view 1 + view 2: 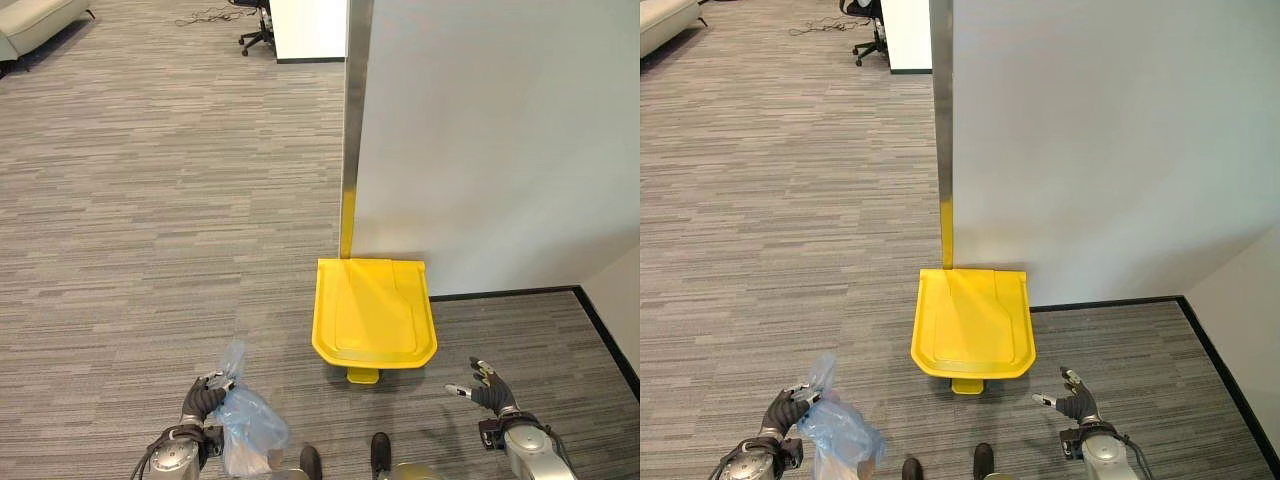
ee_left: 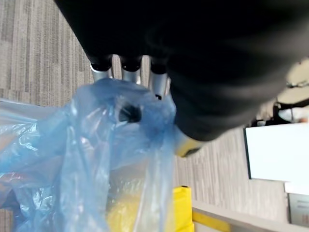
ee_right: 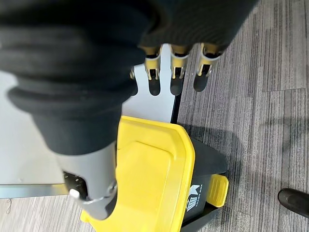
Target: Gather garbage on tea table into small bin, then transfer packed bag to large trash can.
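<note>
Blue plastic bag [image 1: 243, 420] hanging low at the robot's left, over grey carpet [image 1: 150, 230], neck bunched in the left hand [image 1: 203, 399], fingers curled round it. Left wrist view only: translucent film [image 2: 82, 159] wrapped over the dark fingertips, something yellow visible through the bag, contents not identifiable. Yellow trash can [image 1: 374, 312] ahead and right of the bag, lid closed, backed against the white wall [image 1: 500, 130] beside a metal edge strip [image 1: 352, 110], well apart from the bag. Head views: yellow pedal [image 1: 363, 375] poking out under the front lip. Right wrist view adds what the head views lack: dark body of the can [image 3: 203, 164] below the lid [image 3: 149, 183] and a printed label beside the pedal [image 3: 216, 189]. Right hand [image 1: 487, 387] low at the right, near the can's front right corner, not touching it, fingers spread and straight, thumb out to the side, holding nothing; in its own wrist view fingers [image 3: 175, 72] extended over the wall base and carpet seam. Far back in the head views: office chair [image 1: 257, 28] and sofa corner [image 1: 35, 20].
</note>
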Controlling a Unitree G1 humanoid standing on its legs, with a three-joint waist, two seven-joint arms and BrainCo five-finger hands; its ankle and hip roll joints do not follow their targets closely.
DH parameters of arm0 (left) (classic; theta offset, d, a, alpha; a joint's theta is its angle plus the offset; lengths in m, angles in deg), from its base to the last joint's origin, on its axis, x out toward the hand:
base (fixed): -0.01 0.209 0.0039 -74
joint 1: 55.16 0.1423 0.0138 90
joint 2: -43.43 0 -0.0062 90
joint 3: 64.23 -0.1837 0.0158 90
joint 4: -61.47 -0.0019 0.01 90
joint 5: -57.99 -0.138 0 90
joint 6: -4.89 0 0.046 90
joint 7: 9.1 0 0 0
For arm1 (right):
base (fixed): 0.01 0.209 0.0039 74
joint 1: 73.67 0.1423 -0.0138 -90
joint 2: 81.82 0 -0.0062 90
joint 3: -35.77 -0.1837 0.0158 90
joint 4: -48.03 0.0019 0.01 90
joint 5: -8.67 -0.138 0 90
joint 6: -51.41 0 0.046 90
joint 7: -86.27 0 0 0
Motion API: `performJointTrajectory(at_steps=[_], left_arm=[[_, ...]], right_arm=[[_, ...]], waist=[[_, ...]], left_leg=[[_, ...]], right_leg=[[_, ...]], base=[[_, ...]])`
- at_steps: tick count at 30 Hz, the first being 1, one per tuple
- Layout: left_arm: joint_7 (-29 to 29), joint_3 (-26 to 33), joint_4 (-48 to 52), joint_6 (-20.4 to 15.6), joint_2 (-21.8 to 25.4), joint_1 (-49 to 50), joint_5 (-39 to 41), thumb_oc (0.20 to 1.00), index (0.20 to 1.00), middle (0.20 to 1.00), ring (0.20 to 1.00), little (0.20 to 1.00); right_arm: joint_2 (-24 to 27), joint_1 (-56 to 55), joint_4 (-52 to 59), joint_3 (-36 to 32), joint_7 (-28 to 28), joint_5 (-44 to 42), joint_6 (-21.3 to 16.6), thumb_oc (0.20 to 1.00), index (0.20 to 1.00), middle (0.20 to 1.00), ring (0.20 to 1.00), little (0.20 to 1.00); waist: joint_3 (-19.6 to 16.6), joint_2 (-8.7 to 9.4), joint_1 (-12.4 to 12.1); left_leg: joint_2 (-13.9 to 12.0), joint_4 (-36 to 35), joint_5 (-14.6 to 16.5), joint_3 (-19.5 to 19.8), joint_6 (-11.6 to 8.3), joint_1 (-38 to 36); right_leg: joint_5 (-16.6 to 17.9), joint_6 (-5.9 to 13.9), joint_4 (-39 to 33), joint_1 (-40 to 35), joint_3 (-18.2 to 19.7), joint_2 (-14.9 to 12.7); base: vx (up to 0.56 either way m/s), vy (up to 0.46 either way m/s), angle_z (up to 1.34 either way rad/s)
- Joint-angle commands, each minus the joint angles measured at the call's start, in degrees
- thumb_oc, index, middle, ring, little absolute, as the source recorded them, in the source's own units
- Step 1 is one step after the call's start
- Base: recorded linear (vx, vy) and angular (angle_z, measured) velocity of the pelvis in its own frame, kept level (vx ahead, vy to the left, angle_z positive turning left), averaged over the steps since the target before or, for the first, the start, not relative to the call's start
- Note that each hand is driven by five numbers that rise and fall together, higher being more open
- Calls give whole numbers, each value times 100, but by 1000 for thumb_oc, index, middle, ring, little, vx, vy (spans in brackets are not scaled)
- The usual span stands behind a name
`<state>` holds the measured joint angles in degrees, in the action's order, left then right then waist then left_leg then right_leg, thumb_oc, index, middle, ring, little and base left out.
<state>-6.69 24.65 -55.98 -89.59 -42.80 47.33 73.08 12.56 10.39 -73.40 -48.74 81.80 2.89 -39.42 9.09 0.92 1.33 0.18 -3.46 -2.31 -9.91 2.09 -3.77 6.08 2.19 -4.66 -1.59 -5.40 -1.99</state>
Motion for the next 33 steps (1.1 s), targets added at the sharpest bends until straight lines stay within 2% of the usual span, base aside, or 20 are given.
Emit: performJointTrajectory(at_steps=[1, 6, 10, 12, 13, 14, 15, 16, 17, 20, 23, 24, 26, 27, 28, 30, 33], left_arm=[[68, 180, 145, -251, 263, -224, 129, 200, 200, 200, 200, 200], [117, 186, 87, -212, 317, -262, 122, 200, 200, 200, 200, 200], [112, 204, 70, -206, 389, -263, 92, 200, 200, 200, 200, 200], [110, 246, 103, -185, 464, -267, 46, 200, 200, 200, 200, 200], [110, 246, 103, -185, 464, -267, 46, 200, 200, 200, 200, 200], [99, 253, 119, -181, 474, -296, 26, 200, 200, 200, 200, 200], [98, 269, 126, -182, 470, -293, 30, 200, 200, 200, 200, 200], [102, 271, 133, -188, 472, -299, 38, 200, 200, 200, 200, 200], [111, 248, 118, -207, 489, -345, 59, 200, 200, 200, 200, 200], [118, 214, 58, -247, 434, -446, 112, 200, 200, 200, 200, 200], [119, 212, 34, -267, 409, -488, 82, 200, 200, 200, 200, 200], [107, 207, 14, -275, 413, -542, 64, 200, 200, 200, 200, 200], [118, 207, -17, -284, 397, -569, 94, 200, 200, 200, 200, 200], [124, 176, -43, -282, 348, -571, 135, 200, 200, 200, 200, 200], [124, 176, -43, -282, 348, -571, 135, 200, 200, 200, 200, 200], [134, 157, -146, -311, 323, -652, 215, 200, 200, 200, 200, 200], [130, 145, -121, -323, 332, -662, 254, 200, 200, 200, 200, 200]], right_arm=[[66, 145, -22, -136, -58, -161, -202, 1000, 1000, 1000, 1000, 1000], [-3, 227, -39, -83, -68, -128, -160, 1000, 1000, 1000, 1000, 1000], [-41, 303, -44, -64, -60, -129, -171, 1000, 1000, 1000, 1000, 1000], [-86, 336, 30, -47, -54, -124, -186, 1000, 1000, 1000, 1000, 1000], [-86, 336, 30, -47, -54, -124, -186, 1000, 1000, 1000, 1000, 1000], [-99, 338, 44, -30, -47, -123, -178, 1000, 1000, 1000, 1000, 1000], [-98, 338, 68, -24, -31, -115, -169, 1000, 1000, 1000, 1000, 1000], [-92, 336, 79, -17, -31, -119, -175, 1000, 1000, 1000, 1000, 1000], [-61, 351, 68, -22, -51, -153, -185, 1000, 1000, 1000, 1000, 1000], [-13, 311, 14, -99, -75, -233, -183, 1000, 1000, 1000, 1000, 1000], [33, 272, -21, -172, -98, -268, -193, 1000, 1000, 1000, 1000, 1000], [80, 201, -35, -287, -127, -345, -212, 1000, 1000, 1000, 1000, 1000], [103, 167, -64, -366, -149, -418, -234, 1000, 1000, 1000, 1000, 1000], [139, 136, -80, -464, -195, -492, -229, 1000, 1000, 1000, 1000, 1000], [140, 136, -80, -464, -195, -492, -229, 1000, 1000, 1000, 1000, 1000], [199, 211, -119, -637, -280, -743, -328, 1000, 1000, 1000, 1000, 1000], [226, 268, -113, -572, -272, -736, -330, 1000, 1000, 1000, 1000, 1000]], waist=[[-143, 327, 13], [-32, 443, -46], [39, 439, -54], [155, 380, -58], [155, 380, -58], [236, 347, -23], [278, 349, 1], [306, 344, 16], [387, 341, 110], [473, 320, 295], [475, 349, 405], [410, 396, 489], [344, 424, 512], [285, 396, 572], [285, 395, 573], [164, 325, 657], [140, 286, 665]], left_leg=[[91, 725, 921, 354, -190, 249], [156, 1054, 1072, 369, -96, 514], [204, 1045, 1103, 367, -28, 593], [300, 1089, 1201, 388, 102, 588], [300, 1089, 1201, 388, 102, 588], [346, 1082, 1255, 423, 120, 486], [378, 1043, 1291, 424, 133, 381], [404, 1014, 1323, 416, 140, 302], [458, 893, 1411, 415, 136, 37], [562, 959, 1623, 627, 95, -231], [651, 1068, 1793, 844, 57, -362], [715, 1134, 1986, 1027, -2, -497], [706, 1287, 2139, 1144, -44, -556], [615, 1399, 2230, 1165, -85, -566], [614, 1400, 2231, 1167, -85, -565], [448, 1198, 2183, 1018, -135, -654], [451, 1042, 2158, 926, -102, -698]], right_leg=[[-925, 396, 565, 82, 49, -346], [-901, 474, 782, 267, 141, -416], [-878, 569, 1046, 516, 253, -450], [-890, 648, 1687, 849, 344, -515], [-890, 648, 1687, 849, 344, -515], [-835, 638, 2060, 1155, 370, -430], [-735, 611, 2089, 1322, 311, -399], [-661, 610, 2034, 1407, 215, -412], [-404, 607, 1723, 1807, -103, -416], [-273, 689, 986, 2009, -313, -314], [-118, 749, 650, 2169, -316, -264], [-21, 732, 591, 2146, -71, -231], [114, 638, 669, 2084, -53, -313], [133, 601, 801, 2076, -81, -346], [132, 601, 801, 2075, -83, -345], [128, 582, 863, 2073, -217, -290], [181, 617, 819, 2118, -220, -225]], base=[[-3, 34, 0], [-12, 96, -1], [-13, 105, -9], [2, 161, -9], [54, 191, -26], [85, 115, -21], [118, 130, -16], [200, 84, 2], [216, 63, -4], [286, 34, 21], [294, -45, 52], [346, -107, 62], [341, -154, 56], [234, -134, 52], [212, -134, 52], [126, -85, 29], [13, 4, -7]])
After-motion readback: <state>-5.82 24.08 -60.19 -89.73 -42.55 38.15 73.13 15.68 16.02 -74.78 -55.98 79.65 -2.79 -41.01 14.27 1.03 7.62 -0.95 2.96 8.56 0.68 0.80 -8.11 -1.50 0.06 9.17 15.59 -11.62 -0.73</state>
